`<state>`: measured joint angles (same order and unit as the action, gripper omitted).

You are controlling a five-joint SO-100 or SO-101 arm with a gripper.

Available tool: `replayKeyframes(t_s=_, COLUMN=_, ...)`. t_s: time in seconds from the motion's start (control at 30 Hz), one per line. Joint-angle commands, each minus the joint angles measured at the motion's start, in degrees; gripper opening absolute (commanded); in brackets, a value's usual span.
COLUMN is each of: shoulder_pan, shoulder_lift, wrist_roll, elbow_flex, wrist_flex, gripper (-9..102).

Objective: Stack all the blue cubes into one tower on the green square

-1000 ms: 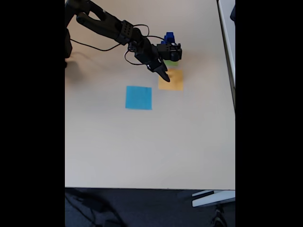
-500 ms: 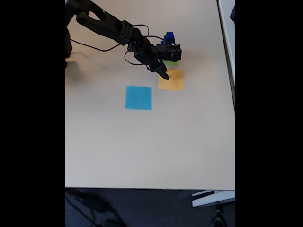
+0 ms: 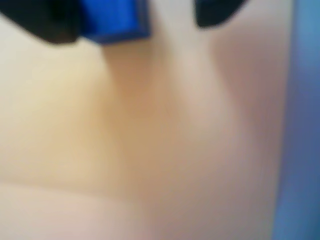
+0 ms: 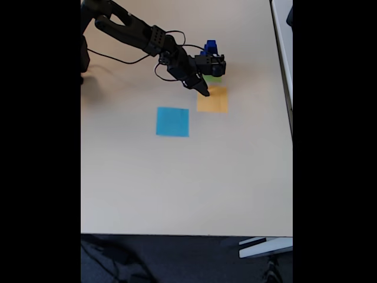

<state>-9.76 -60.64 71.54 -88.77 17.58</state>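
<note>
In the fixed view the blue cubes stand as a small dark blue tower [image 4: 210,47] at the back of the table, partly behind the arm's wrist. Only a pale sliver of the green square [image 4: 214,78] shows under it. My gripper [image 4: 202,89] points down and to the right, just in front of the tower, over the orange square's back edge. The blurred wrist view has a blue cube [image 3: 112,20] at the top, beside the left dark finger [image 3: 47,22]. A gap separates it from the right finger [image 3: 215,12], so my gripper [image 3: 132,30] is open.
An orange square [image 4: 213,101] lies right in front of the gripper and a light blue square [image 4: 172,121] to its left. The beige table [image 4: 188,183] stretches toward the front edge. A blurred blue band [image 3: 300,130] runs down the wrist view's right side.
The gripper tip has drawn back slightly toward the tower, uncovering more of the orange square. The tower has not moved.
</note>
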Motion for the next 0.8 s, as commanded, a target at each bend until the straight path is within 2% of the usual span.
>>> replayKeyframes(t_s=0.0, shoulder_pan=0.1, shoulder_lift=-5.7, wrist_roll=-0.2, elbow_flex=0.0, wrist_flex=-1.2, gripper=10)
replayKeyframes(t_s=0.5, shoulder_pan=-0.8, shoulder_lift=-6.4, wrist_roll=-0.3, elbow_flex=-1.1, wrist_flex=-1.2, gripper=10)
replayKeyframes(t_s=0.77, shoulder_pan=-0.7, shoulder_lift=-6.5, wrist_roll=-0.7, elbow_flex=-0.4, wrist_flex=-0.7, gripper=3)
